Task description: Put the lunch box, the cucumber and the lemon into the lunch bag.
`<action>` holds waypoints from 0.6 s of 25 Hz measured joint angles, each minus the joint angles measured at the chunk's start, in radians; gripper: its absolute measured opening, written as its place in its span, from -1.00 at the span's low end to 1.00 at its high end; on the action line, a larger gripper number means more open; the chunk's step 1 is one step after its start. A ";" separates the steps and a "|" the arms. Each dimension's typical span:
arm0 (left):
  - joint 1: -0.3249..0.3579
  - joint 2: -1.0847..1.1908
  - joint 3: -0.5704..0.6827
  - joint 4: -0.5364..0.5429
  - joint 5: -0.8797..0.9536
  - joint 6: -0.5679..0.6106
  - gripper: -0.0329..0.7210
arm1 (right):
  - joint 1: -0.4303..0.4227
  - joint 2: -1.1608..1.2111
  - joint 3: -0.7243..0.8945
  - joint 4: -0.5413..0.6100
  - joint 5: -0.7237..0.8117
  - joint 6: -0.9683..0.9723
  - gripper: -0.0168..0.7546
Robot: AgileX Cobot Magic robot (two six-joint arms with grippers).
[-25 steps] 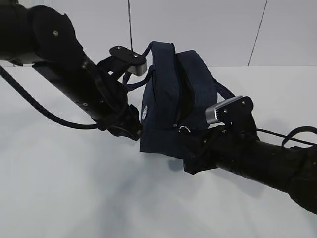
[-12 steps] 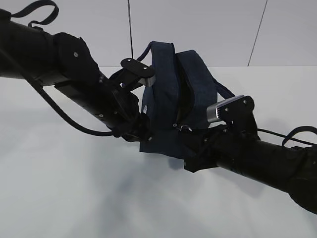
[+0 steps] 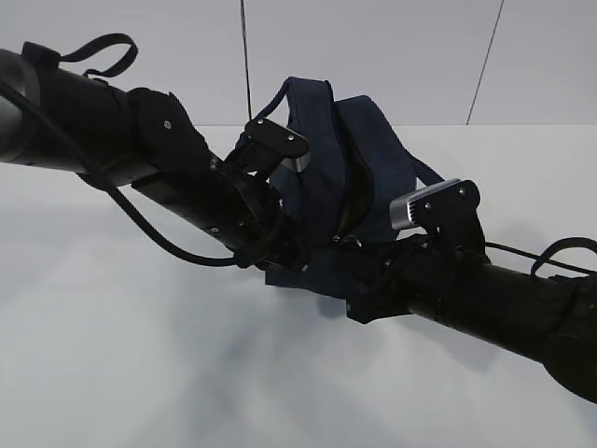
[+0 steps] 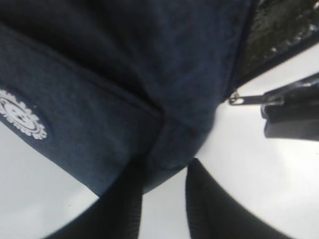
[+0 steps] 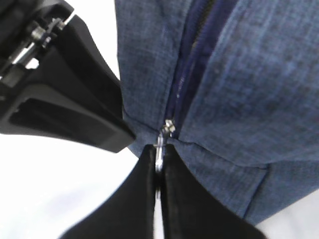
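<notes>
Right claw (image 5: 159, 164) on metal ring pull (image 5: 160, 144)

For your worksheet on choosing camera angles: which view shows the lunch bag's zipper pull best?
The right wrist view: the zipper pull sits close and sharp, pinched between the right gripper's shut jaws. The left wrist view shows it small at the bag's edge. The exterior view gives only a tiny glint.

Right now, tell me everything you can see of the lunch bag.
The lunch bag is dark navy woven-looking fabric, standing upright on the white table with its loop handles raised. A round white logo marks one side. A long zipper runs down its end, with a metal ring pull at the bottom. The right gripper is shut on that pull; the left gripper straddles a lower corner.
</notes>
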 joint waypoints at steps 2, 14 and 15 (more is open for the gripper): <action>-0.004 0.008 0.000 -0.003 -0.015 0.002 -0.53 | 0.000 0.000 0.000 0.000 0.000 0.000 -0.96; -0.004 0.008 0.000 -0.019 -0.023 0.004 -0.94 | 0.000 -0.070 0.001 0.012 0.004 0.001 -0.96; -0.004 0.008 0.000 -0.024 -0.023 0.004 -0.94 | 0.000 -0.080 0.001 0.020 0.011 0.001 -0.96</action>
